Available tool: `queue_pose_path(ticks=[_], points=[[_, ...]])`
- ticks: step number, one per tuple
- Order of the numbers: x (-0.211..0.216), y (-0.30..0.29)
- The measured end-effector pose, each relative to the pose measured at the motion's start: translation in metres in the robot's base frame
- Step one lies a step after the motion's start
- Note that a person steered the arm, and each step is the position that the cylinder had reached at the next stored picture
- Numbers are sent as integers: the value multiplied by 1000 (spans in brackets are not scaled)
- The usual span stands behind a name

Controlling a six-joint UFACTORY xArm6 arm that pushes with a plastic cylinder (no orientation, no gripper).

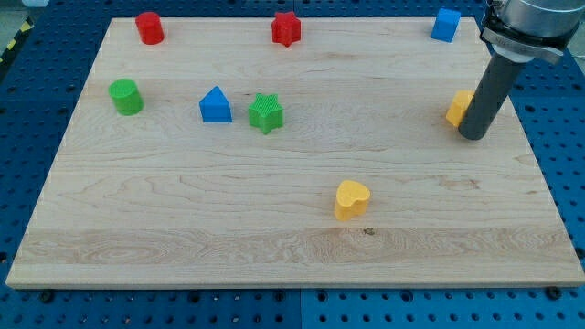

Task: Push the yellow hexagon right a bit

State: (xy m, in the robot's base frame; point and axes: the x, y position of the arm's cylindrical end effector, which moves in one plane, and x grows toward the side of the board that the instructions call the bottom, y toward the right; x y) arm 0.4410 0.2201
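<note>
Blue pegboard [55,27] frames a pale wooden bench [274,192] that fills most of the view. My arm's grey end [530,23] enters at the bench's top right corner and carries the dark rod [489,91] downward. This tool has no jaws to open or close, so it grasps nothing; my tip [473,135] rests on the bench near the right edge, touching or just beside the right side of the yellow hexagon [458,107], which the rod partly hides.

A yellow heart [351,198] lies toward the bottom edge, right of the middle. A green star [266,113] sits left of centre with a blue triangle-topped block [216,105] just beside it on its left, and a green cylinder [125,96] is near the left edge. Along the top edge stand a red cylinder [150,27] at the left, a red star [286,28] in the middle and a blue cube [446,24] close to the top right corner.
</note>
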Motion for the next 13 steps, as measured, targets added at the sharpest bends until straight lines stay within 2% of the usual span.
queue_pose_path(ticks=[1, 3, 6, 13], points=[[9, -38], [-51, -75], [-50, -39], [-49, -15]])
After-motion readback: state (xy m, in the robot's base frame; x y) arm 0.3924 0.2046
